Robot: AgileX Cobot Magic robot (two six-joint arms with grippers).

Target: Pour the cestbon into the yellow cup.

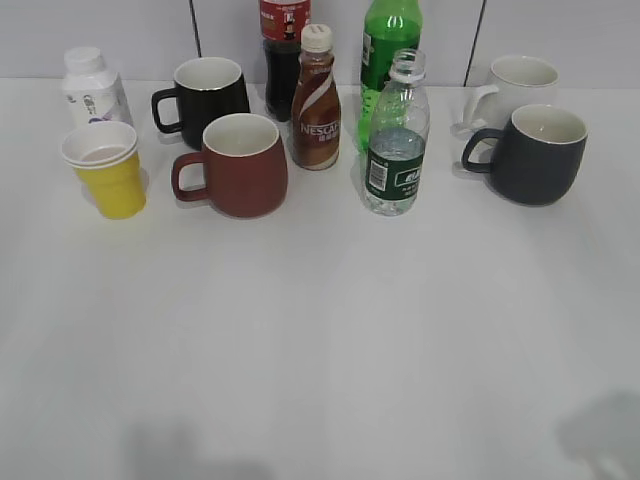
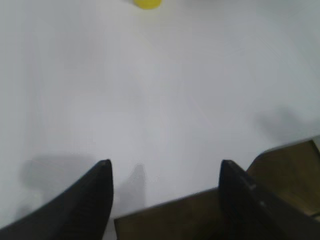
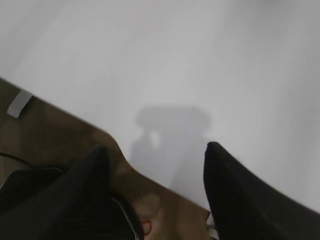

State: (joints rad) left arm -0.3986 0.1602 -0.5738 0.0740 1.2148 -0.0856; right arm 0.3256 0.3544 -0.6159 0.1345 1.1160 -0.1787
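The left gripper (image 2: 162, 192) has its jaws spread wide with nothing between them; its two dark fingers (image 2: 87, 200) frame bare white table (image 2: 160, 100) near the table's front edge. The right gripper (image 3: 155, 185) is likewise released and empty, hanging over the table's edge where white surface gives way to brown floor. Neither gripper appears in the exterior view, only faint shadows at the bottom of the table.

The water bottle (image 1: 397, 135) stands upright and uncapped at the back of the table, right of centre, partly filled, with its dark green label facing forward. A tall green bottle (image 1: 389, 55) stands just behind it. The yellow cup (image 1: 108, 170) stands upright at the far left, well apart from the water bottle; it looks like a stack of nested cups with white rims. In the left wrist view only a blurred yellow patch shows at the top edge.

Between them stand a dark red mug (image 1: 236, 166), a black mug (image 1: 205, 95) behind it, a brown coffee bottle (image 1: 316, 100) and a dark cola bottle (image 1: 283, 55). A white bottle (image 1: 92, 88) stands behind the yellow cup. At the right, a dark grey mug (image 1: 533, 155) stands in front of a white mug (image 1: 515, 85).
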